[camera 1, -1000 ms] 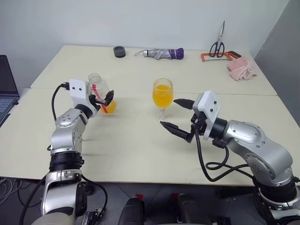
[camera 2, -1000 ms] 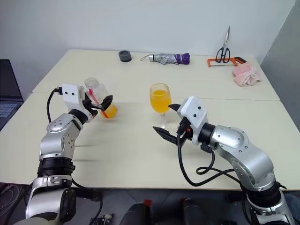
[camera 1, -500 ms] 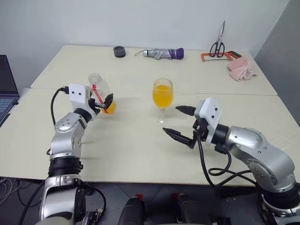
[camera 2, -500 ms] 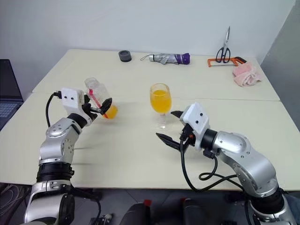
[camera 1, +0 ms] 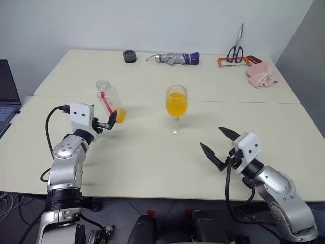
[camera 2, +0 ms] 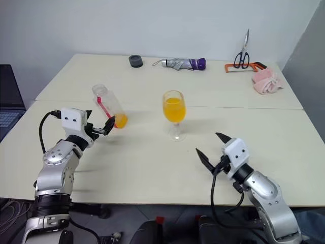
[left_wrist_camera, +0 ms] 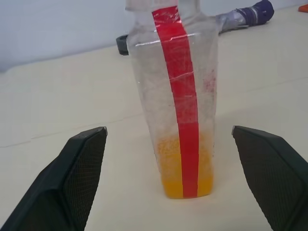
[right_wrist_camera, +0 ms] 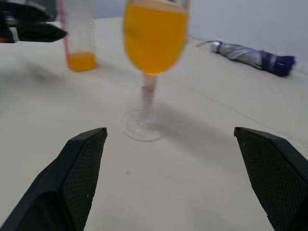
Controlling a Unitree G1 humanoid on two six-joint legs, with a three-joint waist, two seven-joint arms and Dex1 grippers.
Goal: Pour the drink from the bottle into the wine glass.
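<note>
- Laptop [camera 1: 6,99]: one, at the table's far left edge, well clear of the work area.
- Left gripper [camera 1: 104,123]: jaws wide apart, holding nothing. It sits just in front of the bottle [camera 1: 110,100] with a clear gap on both sides in the left wrist view, so I judge the bottle has been let go.
- Bottle: one, standing on the table [camera 1: 142,157], leaning a bit in the head views. No cap visible on the neck. A shallow layer of drink [left_wrist_camera: 185,183] sits at the bottom, so most has been poured out.
- Wine glass [camera 1: 176,109]: one, upright at table centre, right of the bottle and well apart from it. Bowl is over half full of orange liquid; pour looks done.
- Right gripper [camera 1: 219,146]: fingers spread fully, empty, well above the table near the front edge, well short of the glass. The right wrist view has it facing the stem but apart from it. My read is that it is moving clear so nothing knocks the full glass.
- Far edge clutter, one each: dark tape roll [camera 1: 129,56], folded umbrella [camera 1: 175,58], scissors [camera 1: 235,50], orange-handled saw [camera 1: 234,61], pink cloth [camera 1: 261,75]. None in play.
</note>
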